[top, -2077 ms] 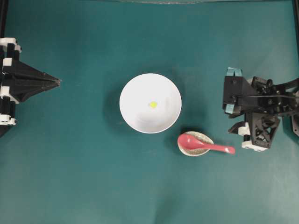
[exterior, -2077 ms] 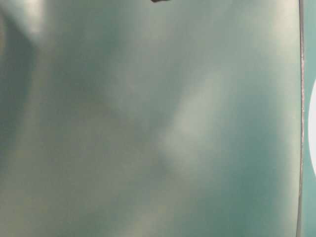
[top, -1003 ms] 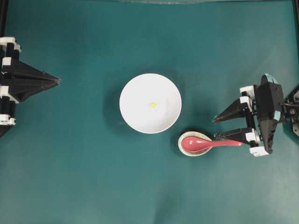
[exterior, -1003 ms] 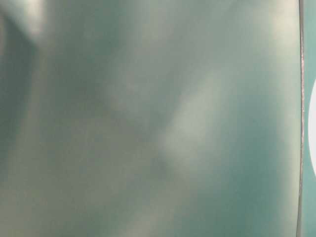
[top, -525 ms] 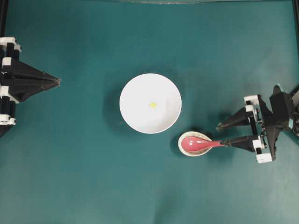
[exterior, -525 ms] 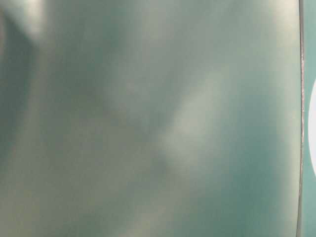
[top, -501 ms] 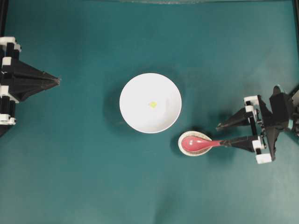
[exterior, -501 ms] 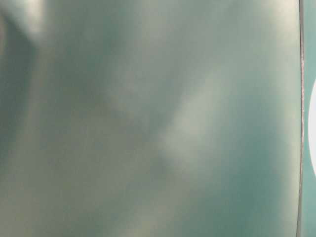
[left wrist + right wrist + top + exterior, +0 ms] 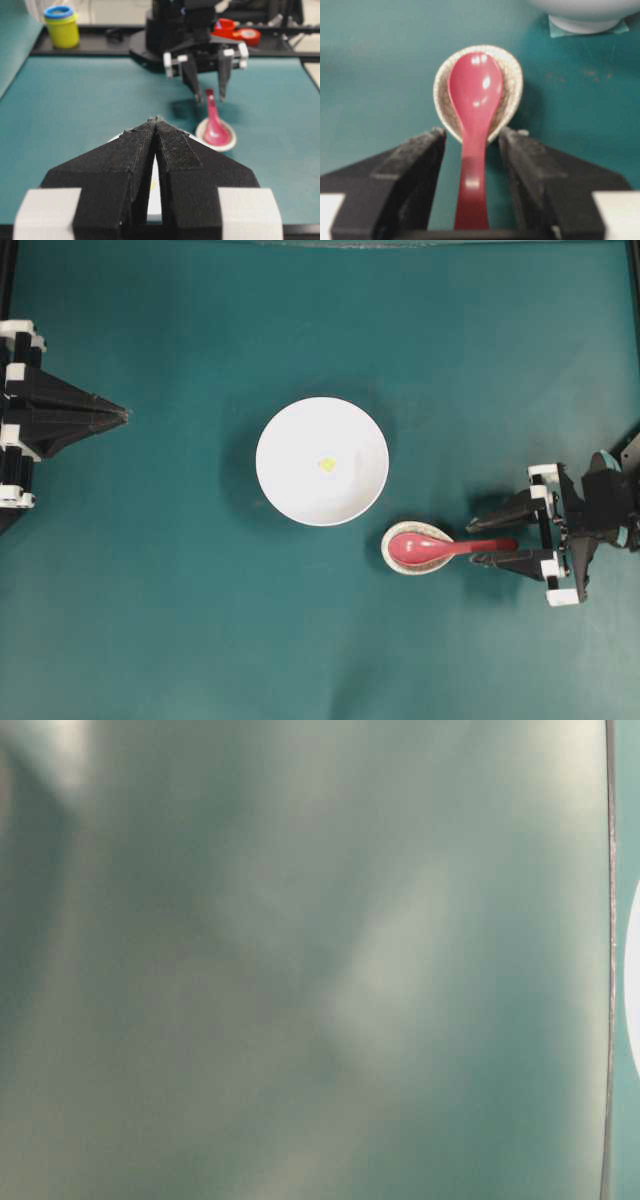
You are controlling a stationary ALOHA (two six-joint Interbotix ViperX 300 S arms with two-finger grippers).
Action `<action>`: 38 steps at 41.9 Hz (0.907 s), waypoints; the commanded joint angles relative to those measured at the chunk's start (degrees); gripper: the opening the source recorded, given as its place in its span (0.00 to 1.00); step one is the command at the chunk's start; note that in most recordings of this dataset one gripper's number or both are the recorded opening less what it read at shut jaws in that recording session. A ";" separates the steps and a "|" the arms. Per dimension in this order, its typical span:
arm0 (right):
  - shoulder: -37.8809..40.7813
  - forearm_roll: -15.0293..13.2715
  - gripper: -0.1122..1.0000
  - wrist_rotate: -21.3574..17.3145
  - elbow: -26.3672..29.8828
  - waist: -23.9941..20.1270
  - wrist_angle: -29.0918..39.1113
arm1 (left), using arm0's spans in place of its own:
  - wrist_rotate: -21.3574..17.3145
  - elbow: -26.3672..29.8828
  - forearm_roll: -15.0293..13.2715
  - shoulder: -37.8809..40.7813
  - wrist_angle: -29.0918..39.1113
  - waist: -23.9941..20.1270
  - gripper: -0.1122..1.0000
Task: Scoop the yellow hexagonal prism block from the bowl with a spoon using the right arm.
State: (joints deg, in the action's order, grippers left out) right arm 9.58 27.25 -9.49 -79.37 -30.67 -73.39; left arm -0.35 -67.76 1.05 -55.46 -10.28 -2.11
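We take the bowl (image 9: 322, 461) as our landmark. It sits on the teal table (image 9: 200, 620) and holds one item: the yellow block (image 9: 327, 464), lying near the centre of the bowl floor, clear of the wall all round.

Just beside the bowl, at its lower right in the overhead view, we see the spoon rest (image 9: 415, 547). It does not touch the bowl. The spoon (image 9: 440, 547) lies with its scoop in the rest and its handle running straight away from the bowl, out over the rest's rim.

The right gripper (image 9: 490, 538) stands on the far side of the rest from the bowl. Its fingers (image 9: 415, 170) are spread, one on each side of the handle. In the right wrist view we see teal table between the handle and each finger, so nothing is pinched. The fingertips end just short of the rest's rim.

The left gripper (image 9: 125, 415) is well apart from the bowl, on the opposite side from the spoon. Its fingers (image 9: 172, 150) are pressed together tip to tip.

The table around the bowl is open on the upper, lower and left sides; only the rest crowds it. Beyond the table's far edge in the left wrist view stand a yellow cup (image 9: 61, 26) and red tape rolls (image 9: 237, 30).

The table-level view is a blur; we read only a white arc at its right edge.
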 commanded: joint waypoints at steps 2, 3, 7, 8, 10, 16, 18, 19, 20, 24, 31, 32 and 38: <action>0.18 0.44 0.58 0.26 0.53 -0.35 -0.53 | -0.09 0.70 0.18 0.53 -0.35 -0.09 0.10; 0.35 0.44 0.58 0.26 0.53 -0.35 -0.53 | -0.09 0.70 0.18 0.53 -0.35 -0.09 0.10; 0.97 0.70 0.58 0.26 0.62 -0.35 -0.18 | 0.00 0.70 0.18 0.53 -0.35 0.00 0.10; 1.05 0.79 0.58 0.26 0.62 -0.35 -0.09 | -0.09 0.70 0.18 0.53 -0.35 -0.09 0.10; 1.23 0.79 0.58 0.26 0.70 -0.35 0.09 | -0.09 0.70 0.18 0.53 -0.35 0.00 0.10; 1.85 0.70 0.58 0.26 1.05 -0.35 0.97 | -0.09 0.70 0.18 0.53 -0.09 -0.09 0.10; 2.11 0.79 0.58 0.26 1.23 -0.44 1.32 | -0.09 0.70 0.18 0.44 -0.09 -0.09 0.10; 2.37 0.79 0.58 0.26 1.41 -0.44 1.49 | -0.09 0.70 0.18 0.44 -0.09 -0.09 0.10; 2.46 0.79 0.58 0.26 1.49 -0.44 1.49 | -0.09 0.70 0.18 0.44 -0.09 -0.09 0.10; 2.81 0.70 0.58 0.26 1.76 -0.53 1.76 | -0.09 0.70 0.18 0.35 -0.09 -0.09 0.10; 2.81 0.79 0.58 0.26 1.76 -0.53 1.76 | -0.09 0.70 0.18 0.35 0.00 -0.09 0.10; 2.81 0.79 0.58 0.26 1.76 -0.53 1.76 | -0.09 0.70 0.18 0.35 0.00 0.00 0.10; 2.81 0.70 0.58 0.35 1.85 -0.62 1.76 | -0.09 0.79 0.18 0.35 0.00 -0.09 0.10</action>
State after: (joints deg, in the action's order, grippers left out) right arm 13.01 27.86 -9.32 -77.70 -30.85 -71.37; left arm -0.35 -67.76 1.14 -55.46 -10.02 -2.11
